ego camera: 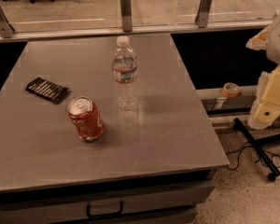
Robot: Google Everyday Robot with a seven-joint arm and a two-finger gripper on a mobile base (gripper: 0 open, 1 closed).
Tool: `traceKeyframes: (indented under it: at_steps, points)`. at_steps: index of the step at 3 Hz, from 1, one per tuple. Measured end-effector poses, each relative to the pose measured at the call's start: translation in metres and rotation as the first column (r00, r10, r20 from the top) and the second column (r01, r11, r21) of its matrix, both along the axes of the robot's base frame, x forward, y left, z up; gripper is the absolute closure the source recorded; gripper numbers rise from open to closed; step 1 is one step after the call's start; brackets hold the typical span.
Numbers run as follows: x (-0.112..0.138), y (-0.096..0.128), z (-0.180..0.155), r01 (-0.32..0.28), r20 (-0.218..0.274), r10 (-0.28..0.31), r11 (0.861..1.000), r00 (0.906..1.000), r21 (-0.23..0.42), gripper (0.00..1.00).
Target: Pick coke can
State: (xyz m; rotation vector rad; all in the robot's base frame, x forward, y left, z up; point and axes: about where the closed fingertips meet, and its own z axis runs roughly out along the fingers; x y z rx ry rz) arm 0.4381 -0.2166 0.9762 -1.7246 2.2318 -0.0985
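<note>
The coke can [86,118] is a small red can with white script and a silver top. It stands upright on the grey table [177,125], left of the middle and toward the front. My gripper [266,107] hangs on the cream-coloured arm at the right edge of the view, beyond the table's right side and far from the can. It holds nothing that I can see.
A clear plastic water bottle [125,73] stands upright just behind and to the right of the can. A flat black snack packet [47,89] lies to the can's back left. A tape roll [231,89] sits on a ledge at the right. Cables and a black stand [256,148] lie on the floor.
</note>
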Motion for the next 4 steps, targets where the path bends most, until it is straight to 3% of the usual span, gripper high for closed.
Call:
traceKeyframes:
  at_steps: [1, 2, 3, 4]
  points:
    - [0.0, 0.0, 0.0, 0.0, 0.0, 0.0, 1.0, 1.0, 0.0, 0.0]
    - [-0.006, 0.016, -0.004, -0.022, -0.019, 0.024, 0.995, 0.9995, 0.095, 0.0]
    - [-0.02, 0.043, -0.027, -0.054, -0.031, 0.064, 0.962, 0.9974, 0.267, 0.0]
    - [-0.036, 0.076, -0.05, -0.056, -0.036, 0.079, 0.902, 0.9962, 0.428, 0.0]
